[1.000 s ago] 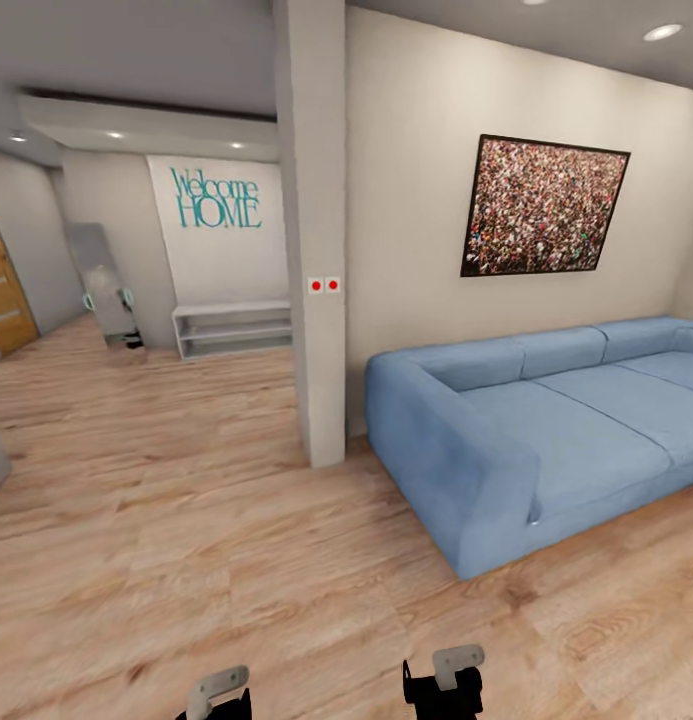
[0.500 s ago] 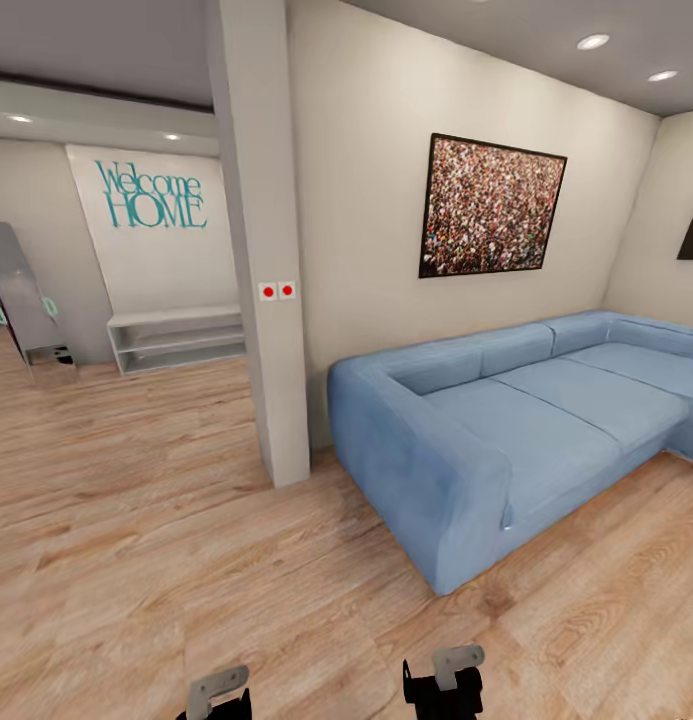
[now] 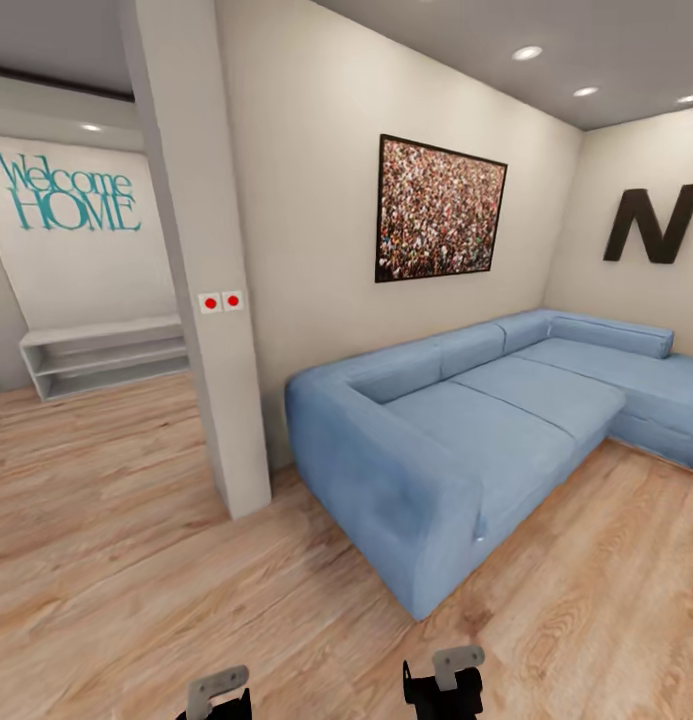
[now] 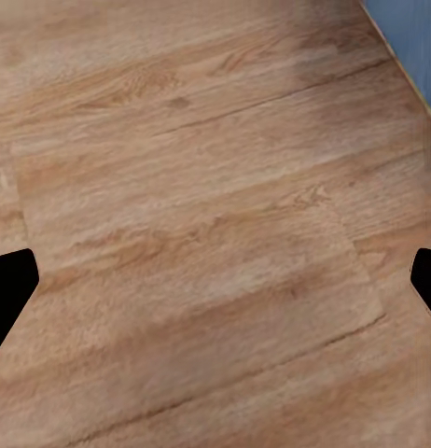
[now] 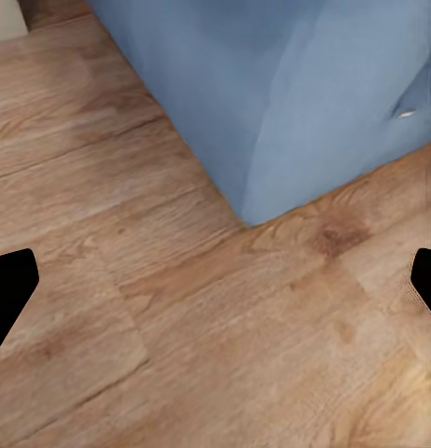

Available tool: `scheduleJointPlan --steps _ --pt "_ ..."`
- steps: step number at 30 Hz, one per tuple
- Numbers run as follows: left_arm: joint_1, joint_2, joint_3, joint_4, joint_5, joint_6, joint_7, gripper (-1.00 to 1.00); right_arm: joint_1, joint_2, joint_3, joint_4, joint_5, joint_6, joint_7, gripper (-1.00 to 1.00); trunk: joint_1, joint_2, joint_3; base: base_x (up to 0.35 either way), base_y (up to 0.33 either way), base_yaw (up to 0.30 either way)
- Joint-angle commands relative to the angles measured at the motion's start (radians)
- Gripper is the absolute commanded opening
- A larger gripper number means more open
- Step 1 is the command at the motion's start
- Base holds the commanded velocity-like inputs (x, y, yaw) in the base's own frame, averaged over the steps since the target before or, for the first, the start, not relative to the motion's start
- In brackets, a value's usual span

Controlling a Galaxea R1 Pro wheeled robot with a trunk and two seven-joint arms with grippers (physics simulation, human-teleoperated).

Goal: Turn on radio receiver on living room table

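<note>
The radio receiver and the coffee table are out of view. I am looking into the living room, with its blue sectional sofa (image 3: 486,420), a big black "N" (image 3: 654,225) on the far wall and a light wood plank floor (image 3: 116,560). My left gripper (image 4: 215,289) is open over bare floor, its black fingertips (image 4: 8,289) far apart. My right gripper (image 5: 215,289) is also open, above the floor near the sofa's front corner (image 5: 290,112). Both arms sit low at the head view's bottom edge, the left arm (image 3: 218,692) beside the right arm (image 3: 446,682).
A beige pillar (image 3: 201,270) with two red buttons (image 3: 220,301) stands left of the sofa. Behind it are a low white shelf (image 3: 101,355) and a "Welcome HOME" wall (image 3: 71,195). A framed picture (image 3: 439,210) hangs above the sofa. Open floor lies ahead.
The camera has swung to the right, so the pillar, the sofa and the picture slid left in the head view and the black "N" came into view. The arms kept their pose.
</note>
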Motion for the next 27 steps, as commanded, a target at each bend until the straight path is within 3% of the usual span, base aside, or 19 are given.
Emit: scheduleJointPlan --steps 1,27 --pt "0.000 0.000 0.000 0.000 0.000 0.000 0.000 1.00 0.000 0.000 0.000 0.000 0.000 0.000 0.000 1.00 0.000 0.000 0.001 0.336 0.095 -0.293" --pt "0.000 0.000 0.000 0.000 0.000 0.000 0.000 1.00 0.000 0.000 0.000 0.000 0.000 0.000 0.000 1.00 0.000 0.000 0.020 0.335 0.079 -0.293"
